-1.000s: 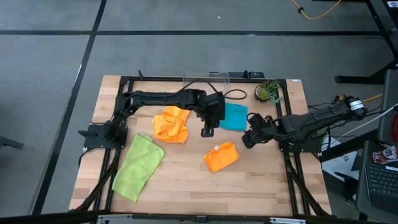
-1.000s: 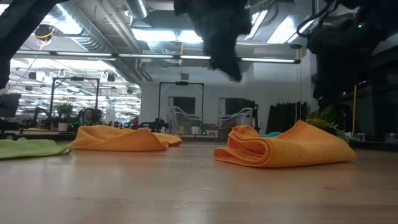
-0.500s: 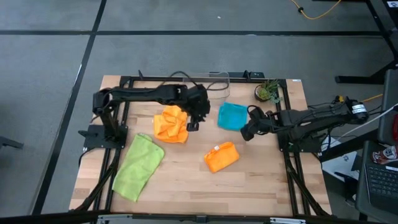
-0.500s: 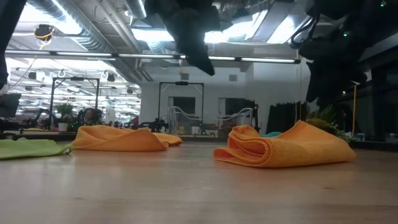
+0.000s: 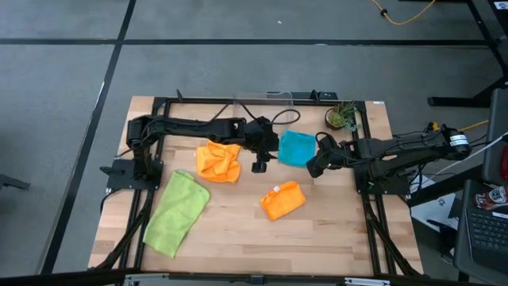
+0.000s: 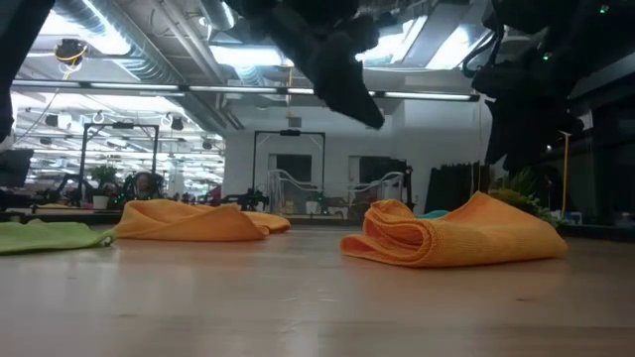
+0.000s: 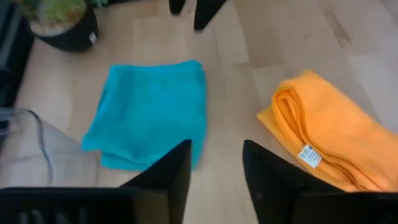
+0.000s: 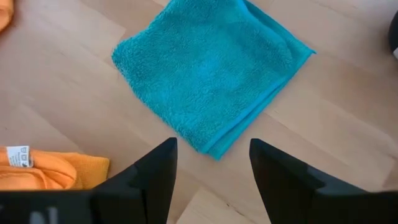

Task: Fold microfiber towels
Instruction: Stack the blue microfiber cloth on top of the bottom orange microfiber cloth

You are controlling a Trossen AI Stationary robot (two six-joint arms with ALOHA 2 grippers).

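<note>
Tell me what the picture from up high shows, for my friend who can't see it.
Four towels lie on a wooden table: a folded teal towel, a folded orange towel, a crumpled orange towel and a green towel. The left pincer and right pincer flank the teal one, both empty.

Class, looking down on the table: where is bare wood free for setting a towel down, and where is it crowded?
Free: the near strip below the folded orange towel, right of the green towel. Crowded: the far middle, where the crumpled orange towel, teal towel, left gripper and right gripper cluster.
</note>
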